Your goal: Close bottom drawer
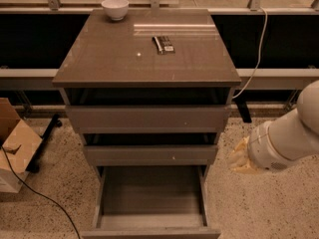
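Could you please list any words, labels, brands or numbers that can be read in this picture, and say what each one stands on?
None can be read.
Dark packet on the cabinet top: pale markings, too blurred to read.
Cardboard box: no print visible.
Open bottom drawer: plain, no label.
Tool, right of the cabinet at the middle drawer's height: no marking visible.

White rounded arm [289,138]: smooth glossy shell, thick cylindrical segment, dotted seam ring near wrist. Pale yellow-tan gripper [240,158] at its end, low on the right.
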Motion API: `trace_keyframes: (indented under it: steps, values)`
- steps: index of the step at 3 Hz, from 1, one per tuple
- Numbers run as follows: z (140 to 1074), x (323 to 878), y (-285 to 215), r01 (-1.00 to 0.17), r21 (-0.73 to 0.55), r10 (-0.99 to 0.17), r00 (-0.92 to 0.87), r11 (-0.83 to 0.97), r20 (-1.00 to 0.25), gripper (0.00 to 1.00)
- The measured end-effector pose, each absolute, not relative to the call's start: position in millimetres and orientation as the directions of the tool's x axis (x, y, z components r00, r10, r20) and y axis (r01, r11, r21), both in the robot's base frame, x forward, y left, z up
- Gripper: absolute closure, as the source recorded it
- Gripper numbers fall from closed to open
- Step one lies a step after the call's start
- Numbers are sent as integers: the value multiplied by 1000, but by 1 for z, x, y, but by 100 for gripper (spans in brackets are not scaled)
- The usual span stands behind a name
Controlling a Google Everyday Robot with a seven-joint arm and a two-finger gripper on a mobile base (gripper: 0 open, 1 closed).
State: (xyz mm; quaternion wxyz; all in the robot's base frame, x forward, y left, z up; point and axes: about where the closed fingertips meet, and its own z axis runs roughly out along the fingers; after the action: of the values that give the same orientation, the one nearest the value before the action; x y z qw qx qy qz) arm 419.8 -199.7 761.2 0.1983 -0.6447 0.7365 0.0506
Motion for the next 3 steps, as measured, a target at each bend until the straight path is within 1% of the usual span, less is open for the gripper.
trace_keyframes:
  steps: [1,2,3]
  values:
    - [703,414,-206,-973,-165,-914,-82,159,-397,100]
    - [630,407,-221,-977,-112,-886,-114,183,-449,100]
    - [580,405,-229,-976,-25,-860,-176,214,-480,100]
